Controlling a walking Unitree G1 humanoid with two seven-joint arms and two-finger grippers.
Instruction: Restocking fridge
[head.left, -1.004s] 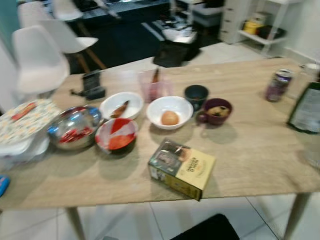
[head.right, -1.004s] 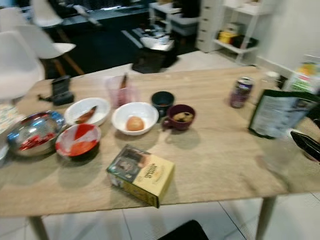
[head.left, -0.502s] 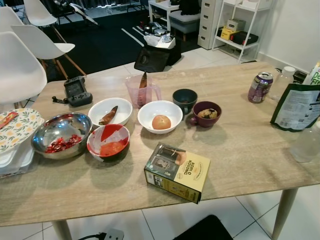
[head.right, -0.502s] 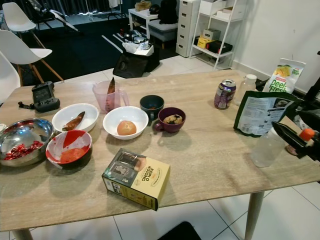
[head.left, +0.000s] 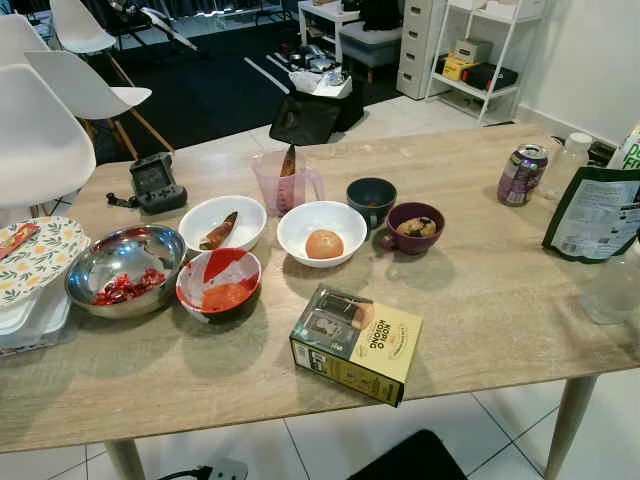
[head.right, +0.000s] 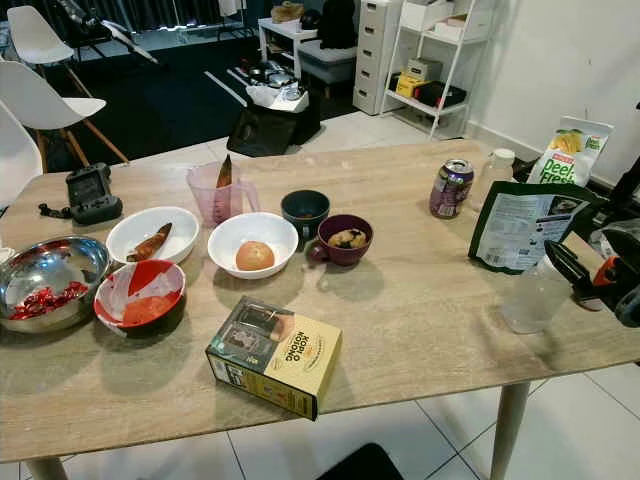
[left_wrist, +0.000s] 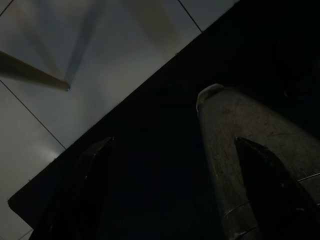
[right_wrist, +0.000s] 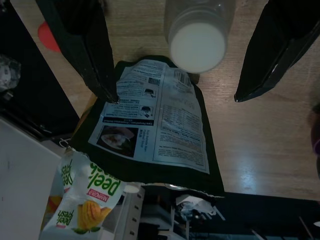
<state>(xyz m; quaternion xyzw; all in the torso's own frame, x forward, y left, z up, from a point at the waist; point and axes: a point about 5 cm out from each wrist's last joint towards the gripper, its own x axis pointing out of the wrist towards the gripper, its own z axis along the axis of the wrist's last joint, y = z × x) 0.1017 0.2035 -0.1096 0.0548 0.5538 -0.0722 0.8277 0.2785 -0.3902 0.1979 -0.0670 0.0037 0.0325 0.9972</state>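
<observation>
Right gripper (right_wrist: 172, 62) hangs with its fingers spread wide over the clear bottle (head.right: 527, 295), one to each side of its white cap and not yet touching it; by my reckoning that bottle is the first item to go. Beyond the bottle leans the dark pouch (head.right: 520, 228), then the juice carton (head.right: 570, 152) and the can (head.right: 450, 188). Nothing looks restocked yet. Left gripper (left_wrist: 170, 190) hangs idle below the table, fingers apart
</observation>
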